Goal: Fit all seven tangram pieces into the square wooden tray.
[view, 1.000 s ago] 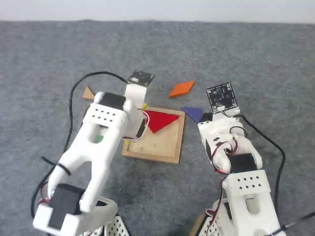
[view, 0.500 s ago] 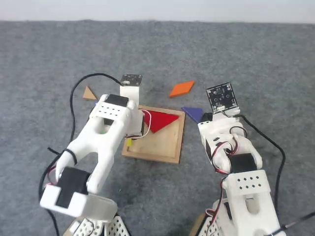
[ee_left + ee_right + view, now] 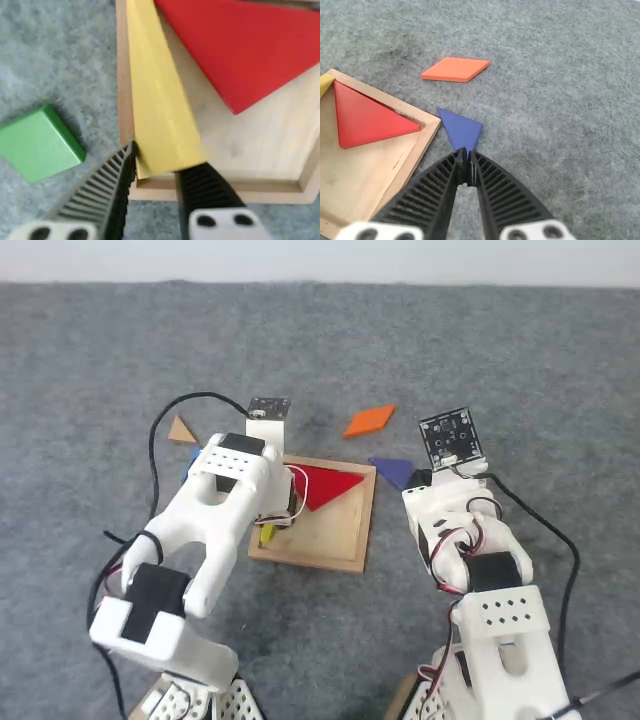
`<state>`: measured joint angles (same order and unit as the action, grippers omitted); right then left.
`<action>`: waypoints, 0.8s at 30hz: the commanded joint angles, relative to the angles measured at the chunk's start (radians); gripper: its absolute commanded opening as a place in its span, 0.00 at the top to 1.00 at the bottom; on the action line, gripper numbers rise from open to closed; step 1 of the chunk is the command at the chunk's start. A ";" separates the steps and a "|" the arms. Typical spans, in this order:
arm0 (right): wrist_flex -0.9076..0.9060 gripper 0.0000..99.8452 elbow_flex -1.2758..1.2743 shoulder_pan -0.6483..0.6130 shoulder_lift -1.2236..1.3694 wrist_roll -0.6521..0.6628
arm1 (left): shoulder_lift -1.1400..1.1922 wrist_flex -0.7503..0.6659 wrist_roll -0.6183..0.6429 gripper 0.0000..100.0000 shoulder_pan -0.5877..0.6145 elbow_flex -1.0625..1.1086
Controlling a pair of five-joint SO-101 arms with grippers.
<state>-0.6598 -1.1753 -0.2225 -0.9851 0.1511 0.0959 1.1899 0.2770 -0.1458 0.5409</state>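
My left gripper (image 3: 155,167) is opening around a yellow triangle (image 3: 157,100), which lies along one inner wall of the square wooden tray (image 3: 260,150), its near end over the rim. A red triangle (image 3: 245,45) lies flat in the tray (image 3: 335,535). From above, the left arm covers the tray's left side, with a bit of the yellow triangle (image 3: 265,533) showing. My right gripper (image 3: 466,156) is shut and holds nothing, its tips at the near corner of a blue triangle (image 3: 461,129) on the carpet beside the tray.
A green square (image 3: 40,142) lies on the carpet just outside the tray. An orange parallelogram (image 3: 369,420) lies beyond the tray, and a small tan triangle (image 3: 181,429) sits at the far left. The right arm (image 3: 465,530) stands to the right of the tray.
The left arm has swung in and down over the tray's left side, bringing the yellow triangle with it. The right arm has kept still.
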 commanded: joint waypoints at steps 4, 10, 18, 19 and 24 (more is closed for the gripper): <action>0.018 0.99 0.014 -0.007 -0.019 0.020 | -0.008 0.028 0.015 0.86 -0.023 -0.061; 0.018 0.99 0.014 -0.007 -0.019 0.020 | -0.008 0.094 0.015 0.86 -0.020 -0.108; 0.019 0.99 0.014 -0.007 -0.019 0.020 | -0.055 0.130 -0.017 0.86 -0.028 -0.104; 0.019 0.99 0.014 -0.005 -0.019 0.020 | -0.080 0.140 -0.028 0.86 -0.028 -0.101; 0.021 0.99 0.014 -0.007 -0.019 0.020 | -0.239 0.124 -0.034 0.86 -0.017 -0.025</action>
<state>-0.6598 -1.1753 -0.2225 -0.9851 0.1511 -0.0146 1.3265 0.2555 -0.1657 0.4979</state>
